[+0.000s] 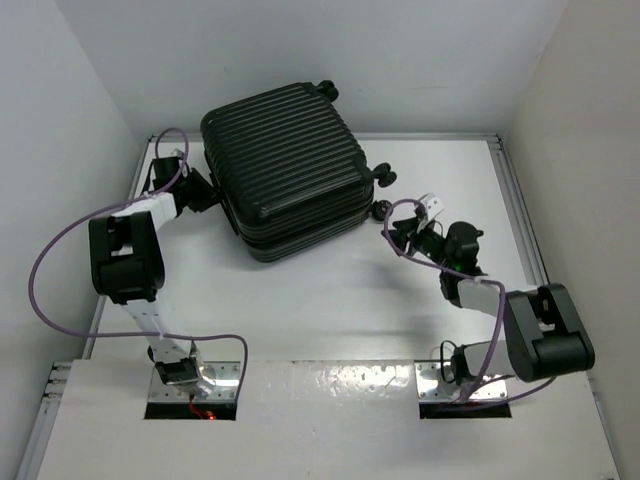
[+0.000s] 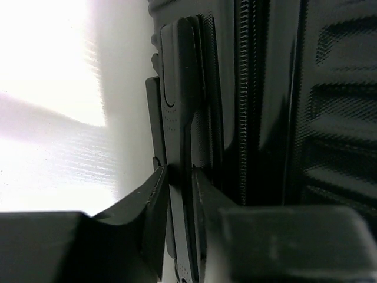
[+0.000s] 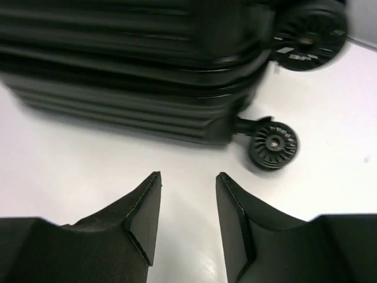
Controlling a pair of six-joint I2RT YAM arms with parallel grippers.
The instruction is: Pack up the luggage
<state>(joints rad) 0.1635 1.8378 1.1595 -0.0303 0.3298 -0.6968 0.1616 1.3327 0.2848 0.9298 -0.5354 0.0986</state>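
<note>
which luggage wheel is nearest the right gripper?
The lower wheel, down by the table just ahead of the right gripper; the other wheel sits higher on the luggage, farther off.

The overhead view is bright and even. The large black ribbed hard-shell suitcase [image 1: 285,170] casts a soft shadow toward 6 o'clock, and the white worktop [image 1: 330,320] shows glare at 6 o'clock. The left wrist view blows out white at 10 o'clock. The right wrist view smears the suitcase ribs, perhaps from motion, while the small black spoked wheel [image 3: 273,144] looks sharper.
</note>
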